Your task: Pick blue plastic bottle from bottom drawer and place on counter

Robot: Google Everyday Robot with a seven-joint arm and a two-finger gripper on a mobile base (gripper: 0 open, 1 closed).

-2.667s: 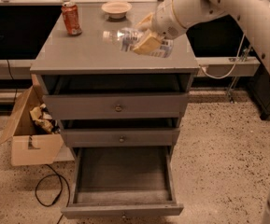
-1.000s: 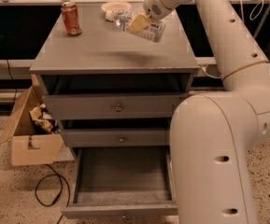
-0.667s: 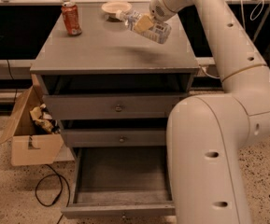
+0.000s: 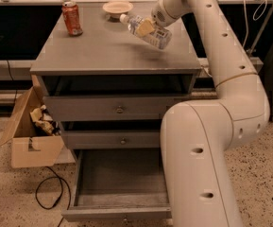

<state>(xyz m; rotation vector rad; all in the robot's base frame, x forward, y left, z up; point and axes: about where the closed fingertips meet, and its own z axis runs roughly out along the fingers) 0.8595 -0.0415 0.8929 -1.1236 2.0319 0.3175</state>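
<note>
The blue plastic bottle (image 4: 148, 31) is clear with a white cap and pale label. It is tilted, cap to the upper left, just above the right rear part of the counter (image 4: 103, 46). My gripper (image 4: 148, 26) is opening on the blue plastic bottle around its middle; the arm reaches in from the right. The bottom drawer (image 4: 119, 186) is pulled open at the foot of the cabinet and its inside shows nothing in it.
An orange-red soda can (image 4: 72, 18) stands at the counter's rear left. A small pale bowl (image 4: 117, 7) sits at the rear centre. An open cardboard box (image 4: 29, 129) with crumpled paper and a black cable (image 4: 48, 195) lie on the floor to the left. My arm's large white link fills the lower right.
The bottle and my gripper have shifted back and a little lower over the counter's rear. Compared with the oldest frame, the arm has swung up close in front of the camera.
</note>
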